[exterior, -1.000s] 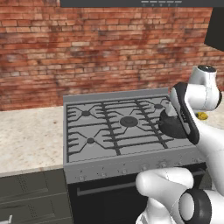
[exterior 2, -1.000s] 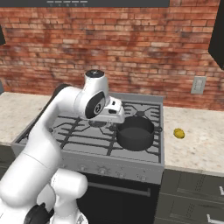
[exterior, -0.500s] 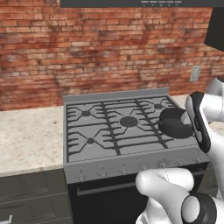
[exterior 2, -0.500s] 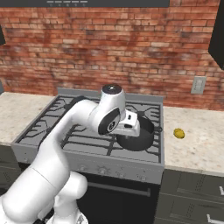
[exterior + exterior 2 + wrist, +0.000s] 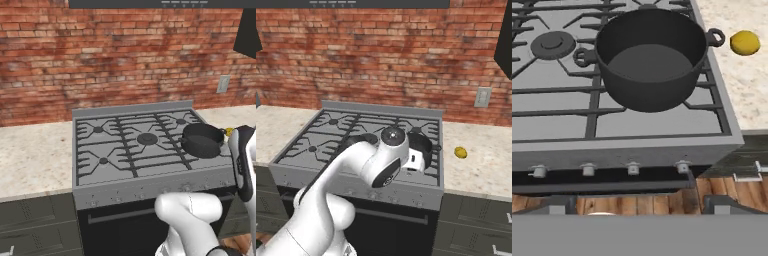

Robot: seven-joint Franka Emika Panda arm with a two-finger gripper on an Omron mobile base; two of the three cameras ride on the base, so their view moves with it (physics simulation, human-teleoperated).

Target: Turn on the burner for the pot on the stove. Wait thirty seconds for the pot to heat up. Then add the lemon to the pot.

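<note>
1. Looking down from the hand view, with the claw (image 5: 634, 205) poised in front of the stove (image 5: 662, 125), off its front edge, above the wood floor (image 5: 637, 204).
2. Spread wide, the two dark finger tips (image 5: 559, 204) far apart at the bottom of that view and holding nothing.
3. Ahead of the claw, just beyond the fingers: a row of four small knobs (image 5: 633, 168) along the stove's front panel, none touched.
4. Further ahead and slightly right of centre: the pot (image 5: 649, 57), dark, round and empty, upright on the front right grate, small loop handles to either side.
5. Ahead and far to the right: the lemon (image 5: 745, 42), lying on the speckled counter (image 5: 737, 90) just beside the stove, near the pot's right handle but not touching it.
6. Seen from the right base view, the lemon (image 5: 460, 152) resting alone on the counter to the right of the stove (image 5: 321, 135); the pot (image 5: 423, 145) partly hidden behind the white arm (image 5: 376, 160).
7. Behind it all, a red brick wall (image 5: 125, 60).
</note>
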